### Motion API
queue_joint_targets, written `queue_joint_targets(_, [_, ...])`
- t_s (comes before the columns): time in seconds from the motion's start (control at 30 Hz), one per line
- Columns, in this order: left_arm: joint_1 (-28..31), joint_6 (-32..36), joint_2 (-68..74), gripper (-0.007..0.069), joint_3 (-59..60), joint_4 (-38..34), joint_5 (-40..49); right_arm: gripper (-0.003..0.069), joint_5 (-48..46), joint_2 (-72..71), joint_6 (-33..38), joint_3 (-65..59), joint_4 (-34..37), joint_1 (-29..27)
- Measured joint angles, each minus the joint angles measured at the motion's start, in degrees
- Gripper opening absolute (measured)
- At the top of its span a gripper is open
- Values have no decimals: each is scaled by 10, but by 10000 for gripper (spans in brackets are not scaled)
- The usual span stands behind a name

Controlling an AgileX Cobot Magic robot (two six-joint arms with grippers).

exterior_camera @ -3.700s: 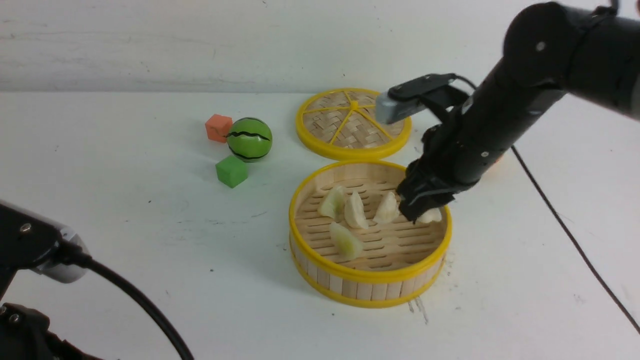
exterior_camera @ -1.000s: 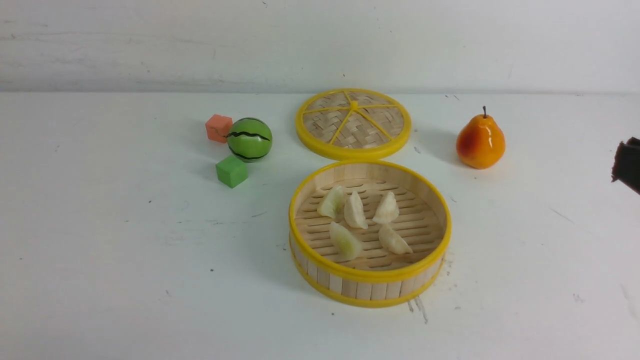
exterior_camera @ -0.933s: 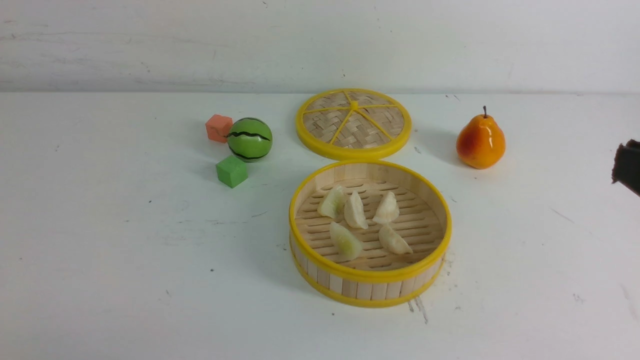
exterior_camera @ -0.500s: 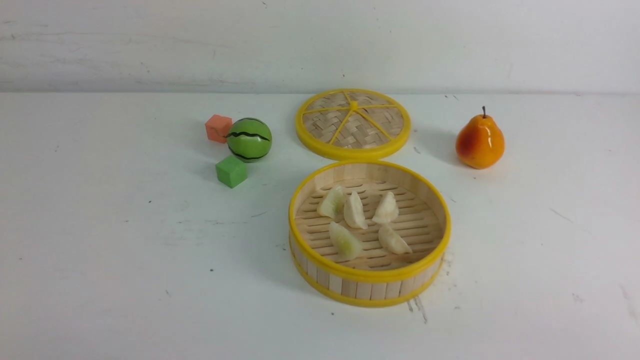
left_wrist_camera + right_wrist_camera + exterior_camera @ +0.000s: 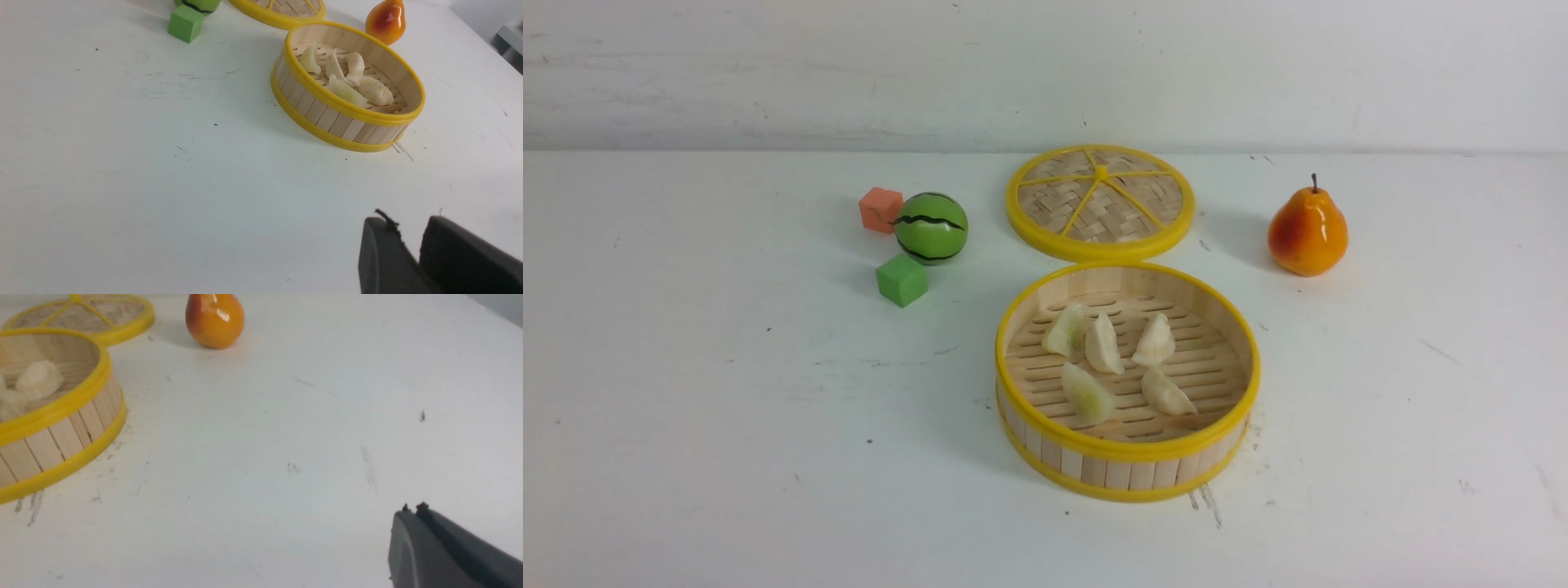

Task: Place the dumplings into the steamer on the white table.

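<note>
The steamer stands on the white table, right of centre. Several dumplings lie on its slatted floor: a greenish one, two cream ones, another greenish one and a cream one. Neither gripper shows in the front view. In the left wrist view my left gripper is empty with a narrow gap between its fingers, well short of the steamer. In the right wrist view my right gripper is shut and empty, away from the steamer.
The flat woven lid lies just behind the steamer. An orange pear stands at the back right. A green watermelon ball, an orange cube and a green cube sit at the back left.
My right arm has left the steamer and drawn back off the right edge of the front view. The cream dumpling it held now lies in the steamer. The left arm has also left that view.
</note>
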State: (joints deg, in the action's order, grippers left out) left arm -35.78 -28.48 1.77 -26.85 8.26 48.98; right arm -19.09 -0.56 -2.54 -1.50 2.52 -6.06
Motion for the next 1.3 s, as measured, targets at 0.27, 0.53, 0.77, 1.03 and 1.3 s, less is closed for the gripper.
queue_joint_targets(0.27, [0, 0, 0, 152, 0, 0, 0, -22, -23, 0, -10, 4, -17, 44])
queue_joint_targets(0.53, [0, 0, 0, 160, 0, 0, 0, -18, -24, 0, -11, 4, -17, 44])
queue_joint_targets(0.77, [0, 0, 0, 165, 0, 0, 0, -11, -24, 0, -12, 4, -18, 44])
queue_joint_targets(1.03, [0, 0, 0, 171, 0, 0, 0, -5, -24, 0, -12, 4, -18, 44])
queue_joint_targets(1.3, [0, 0, 0, 174, 0, 0, 0, 1, -24, 0, -12, 4, -18, 44])
